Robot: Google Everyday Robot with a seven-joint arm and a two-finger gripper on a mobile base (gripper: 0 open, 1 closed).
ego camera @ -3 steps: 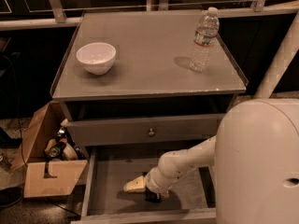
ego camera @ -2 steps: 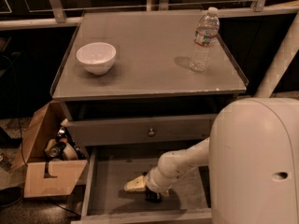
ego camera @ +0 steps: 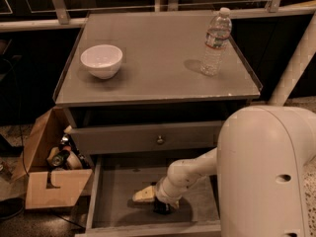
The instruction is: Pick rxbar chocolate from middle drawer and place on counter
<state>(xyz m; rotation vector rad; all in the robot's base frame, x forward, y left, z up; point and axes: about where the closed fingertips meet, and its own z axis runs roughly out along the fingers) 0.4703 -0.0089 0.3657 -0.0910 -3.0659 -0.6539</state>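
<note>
Rxbar chocolate point(ego camera: 162, 207), if the small dark shape under the wrist is indeed the bar, lies on the floor of the middle drawer point(ego camera: 118, 191) at 6 o'clock in the camera view, right at the gripper point(ego camera: 153, 201).

The gripper sits low inside the drawer, its pale tip pointing toward 9 o'clock. It is wide open, not clamped on the bar. The white arm point(ego camera: 190, 174) runs back from it toward 3 o'clock into the robot's rounded shell point(ego camera: 266, 177), which fills the corner at 4 o'clock.

Set against the view from 1 second ago, almost nothing has changed. The gripper holds the same spot and the same tilt, with no lift begun, and only the shell sits slightly differently in the frame. That suggests the grasp is being settled rather than finished, so the rxbar chocolate is not yet on its way out.

Above, at 12 o'clock from the gripper, the closed drawer front with its brass knob point(ego camera: 160, 140) sits under the counter point(ego camera: 158, 58). On the counter a white bowl point(ego camera: 101, 60) stands at 10 o'clock and a water bottle point(ego camera: 216, 42) upright at 2 o'clock, well apart, with bare grey top between them for the bar. A cardboard box point(ego camera: 49, 191) rests on the floor at 8 o'clock.
</note>
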